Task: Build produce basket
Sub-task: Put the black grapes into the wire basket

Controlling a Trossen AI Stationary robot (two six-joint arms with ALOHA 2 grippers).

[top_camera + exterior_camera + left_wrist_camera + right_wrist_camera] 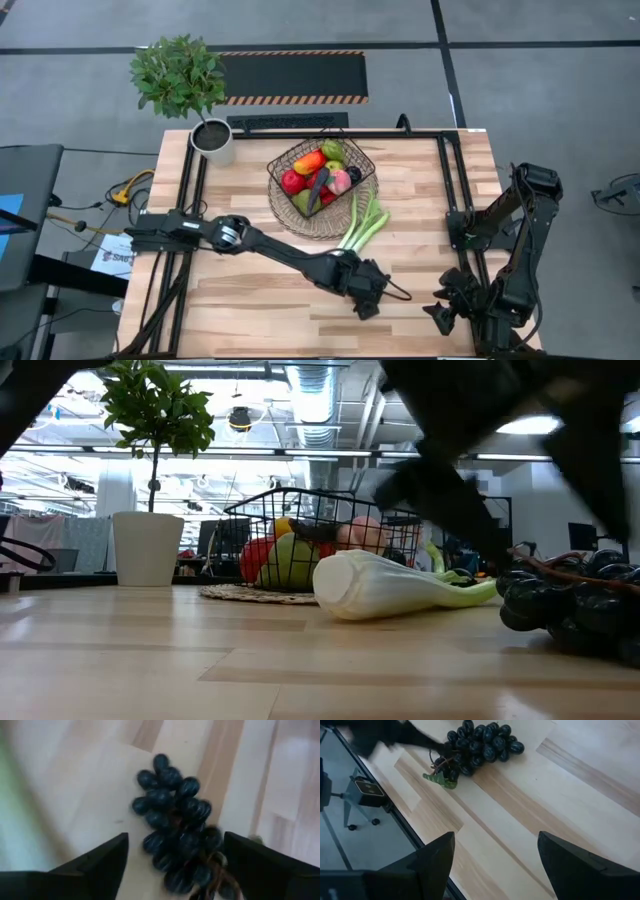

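Left gripper (pixel 172 857), fingers spread, straddles the grapes (pixel 175 820) on the table at 5 o'clock of the basket (pixel 322 172). The cluster looks light, lumpy and loose; gripping across its middle seems safest. Right gripper (pixel 495 857) waits, fingers apart.

Left arm reaches diagonally across the wooden table (pixel 250 300), left gripper (pixel 372 292) low over the near-centre boards, just past the leek's white end. Can't tell finger state from above. Leek (pixel 362 228) lies on the table, green tops beside the wicker tray (pixel 290 215). Wire basket (pixel 368 170) sits on that tray, holding red, green, orange and pink produce (pixel 318 170) plus one dark long piece. Potted plant (pixel 185 85) at far-left corner. Right gripper (pixel 445 312) parked at the near-right edge, arm folded.
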